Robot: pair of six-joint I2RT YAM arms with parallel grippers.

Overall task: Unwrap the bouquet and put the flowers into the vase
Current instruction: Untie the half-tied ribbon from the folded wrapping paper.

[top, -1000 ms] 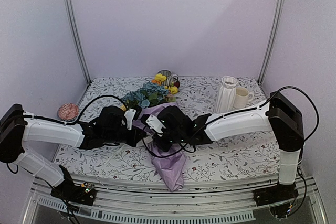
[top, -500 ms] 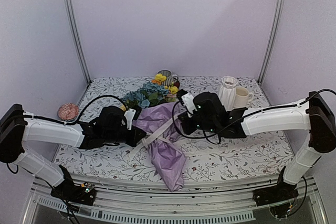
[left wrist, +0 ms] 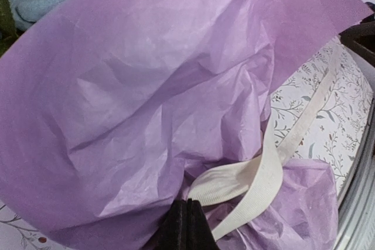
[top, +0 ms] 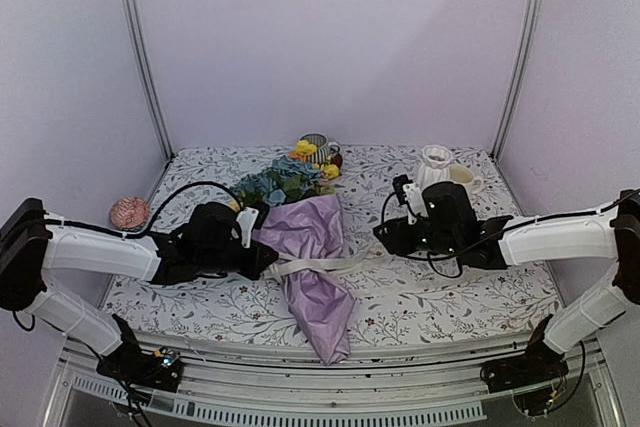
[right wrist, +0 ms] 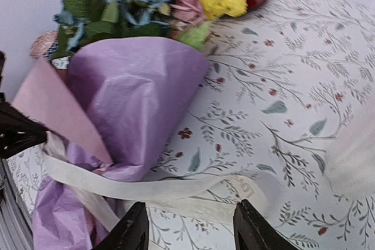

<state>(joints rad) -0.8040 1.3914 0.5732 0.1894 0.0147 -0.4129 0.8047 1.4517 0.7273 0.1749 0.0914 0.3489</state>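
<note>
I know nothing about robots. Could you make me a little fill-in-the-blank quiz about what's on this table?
1. The bouquet lies on its side, wrapped in lilac ____.
2. The white vase stands next to a cream ____.
3. The right arm's jaws hang ____ over the end of the loose ribbon.
Missing words: paper; mug; open.

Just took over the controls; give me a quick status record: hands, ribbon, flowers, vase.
left hand: shut on the ribbon
right hand: open, holding nothing
ribbon: loose across paper and table
flowers: lying wrapped in the paper
vase: upright beside a mug, no flowers in it
</note>
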